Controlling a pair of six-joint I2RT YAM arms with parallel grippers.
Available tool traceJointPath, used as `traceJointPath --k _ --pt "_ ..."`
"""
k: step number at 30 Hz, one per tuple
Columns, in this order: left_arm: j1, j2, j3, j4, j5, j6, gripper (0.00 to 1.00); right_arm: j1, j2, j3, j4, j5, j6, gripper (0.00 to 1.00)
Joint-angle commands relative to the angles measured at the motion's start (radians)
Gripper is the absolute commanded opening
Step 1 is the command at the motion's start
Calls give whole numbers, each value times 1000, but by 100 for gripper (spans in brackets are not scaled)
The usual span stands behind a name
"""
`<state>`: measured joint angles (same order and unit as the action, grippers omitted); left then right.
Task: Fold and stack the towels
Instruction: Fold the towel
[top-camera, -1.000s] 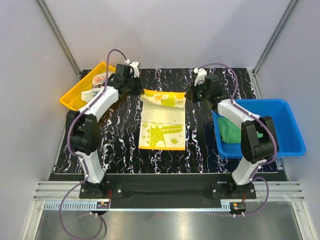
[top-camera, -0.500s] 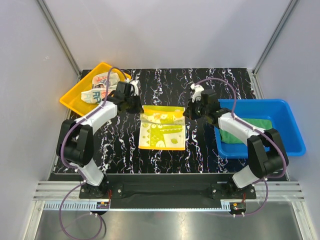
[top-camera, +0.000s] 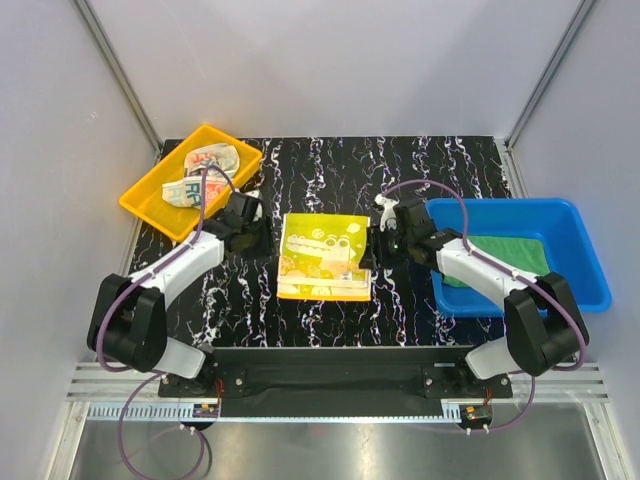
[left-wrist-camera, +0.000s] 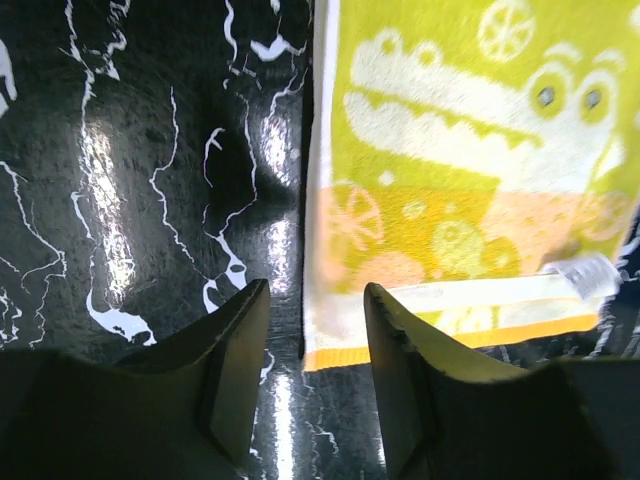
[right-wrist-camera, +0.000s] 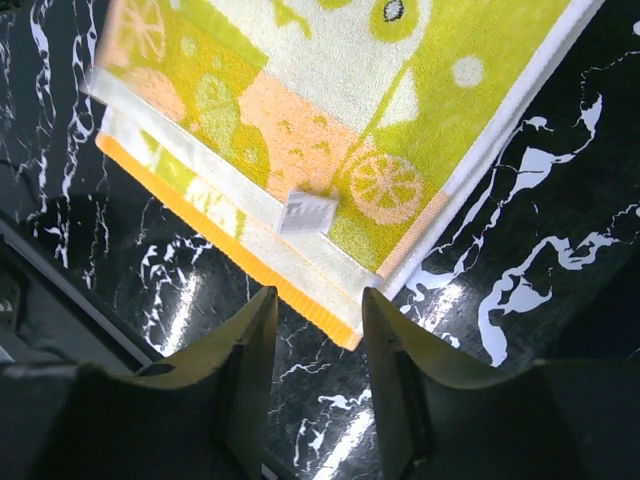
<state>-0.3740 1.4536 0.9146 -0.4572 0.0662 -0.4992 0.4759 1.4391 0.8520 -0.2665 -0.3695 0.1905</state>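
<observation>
Fingers, left: the left gripper (left-wrist-camera: 312, 375) has its fingers apart with nothing between them, above the left edge of the yellow terry towel (left-wrist-camera: 470, 200) close to its orange-hemmed corner.
Fingers, right: the right gripper (right-wrist-camera: 312, 370) is likewise parted and empty, over the towel's other orange-hemmed corner.
Towel: the yellow one, patterned with a white crocodile, lies folded in two flat on the middle of the black white-veined table (top-camera: 420, 300). Its upper layer stops just short of the lower layer's orange hem. A small white tag (right-wrist-camera: 308, 213) sits on the upper layer near the right edge.
Edges and room: bare table shows on all four sides of the towel. The strip on the left is wide. The strip on the right, toward the bin, is narrower.
Left surroundings: a yellow plastic tray (top-camera: 145, 215) at the far-left corner holds a crumpled white-teal printed towel (top-camera: 205, 170). The left arm runs beside the tray's near edge.
Right surroundings: a blue plastic bin (top-camera: 520, 305) at the right edge holds a plain green towel (top-camera: 515, 250). The right arm crosses over the bin's left wall.
Bounds: grey walls close in the table at the back and both sides.
</observation>
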Motion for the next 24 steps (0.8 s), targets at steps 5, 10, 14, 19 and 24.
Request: traceJointPath --k 5,10,14,19,24 --pt "0 11 101 -34 20 -52 49 6 36 91 -98 95 320 44" --pt "0 42 73 -58 20 -48 47 33 95 93 -157 173 401 38" --pt "0 53 6 -9 46 -61 44 50 130 87 -146 214 425 34" --pt "0 82 -37 20 72 -81 43 70 184 78 -128 218 446 32" --pt "-2 82 -71 46 67 -102 43 87 204 56 -112 244 463 33"
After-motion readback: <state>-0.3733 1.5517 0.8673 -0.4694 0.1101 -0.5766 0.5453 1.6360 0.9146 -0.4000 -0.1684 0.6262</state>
